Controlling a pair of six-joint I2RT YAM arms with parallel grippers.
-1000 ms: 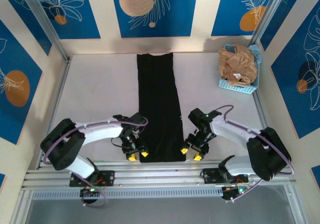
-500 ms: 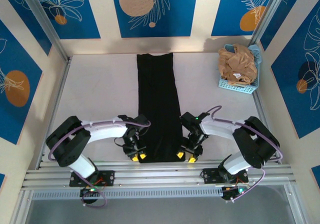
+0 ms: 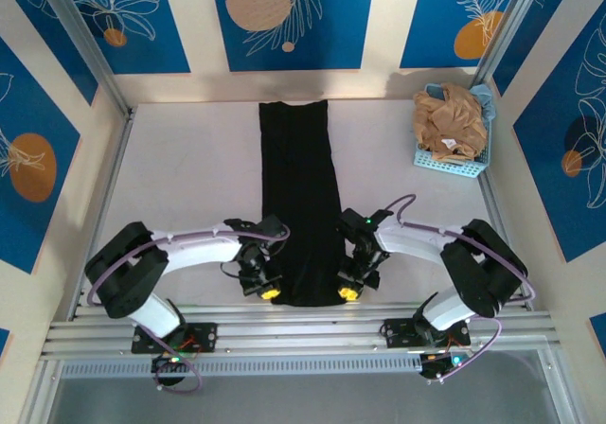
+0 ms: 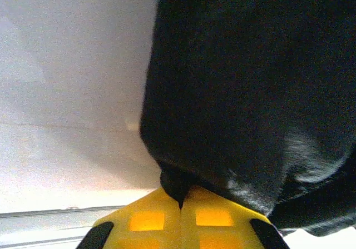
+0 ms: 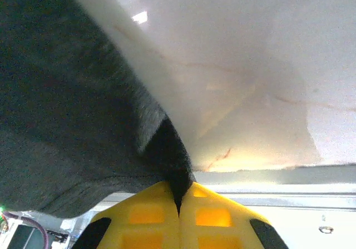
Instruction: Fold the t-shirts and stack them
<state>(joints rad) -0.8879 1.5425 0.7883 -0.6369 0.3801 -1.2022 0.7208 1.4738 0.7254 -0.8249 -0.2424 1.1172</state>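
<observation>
On the table the black t-shirt lies as one long thin strip, from the far side down to the near edge. Its sides look folded in, so what is left, I think, is to fold it short. That seems to be why both arms sit at its near end, one at each corner. The left gripper has its yellow fingers pressed together with a bit of black cloth pinched between them. The right gripper is closed the same way on the other corner. Two holds should keep the edge straight when it lifts. The tan t-shirt sits bunched up in the blue basket at the back right corner
</observation>
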